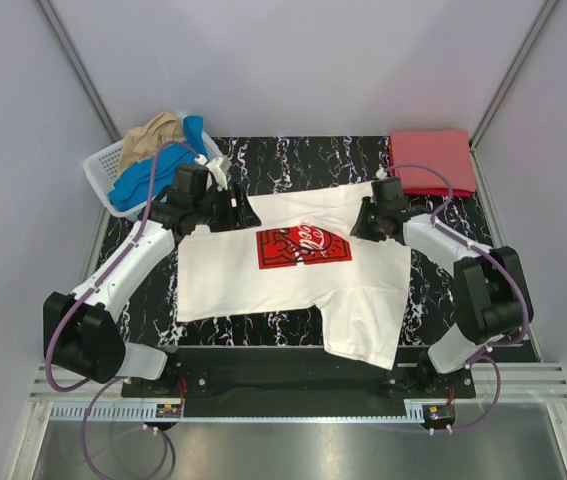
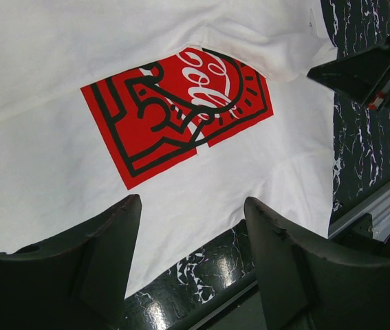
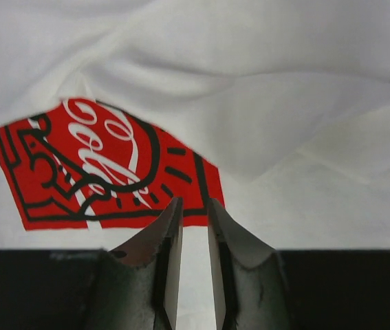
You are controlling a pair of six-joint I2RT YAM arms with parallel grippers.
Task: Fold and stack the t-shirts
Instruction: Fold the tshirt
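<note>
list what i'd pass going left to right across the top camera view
white basket → left gripper → white t-shirt's red print → right gripper → folded red t-shirt

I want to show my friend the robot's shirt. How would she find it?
Look at the middle of the black marbled table. The white t-shirt lies spread there. Unlike the plain red t-shirt folded at the far right corner, it has a red rectangle printed on its chest.
</note>
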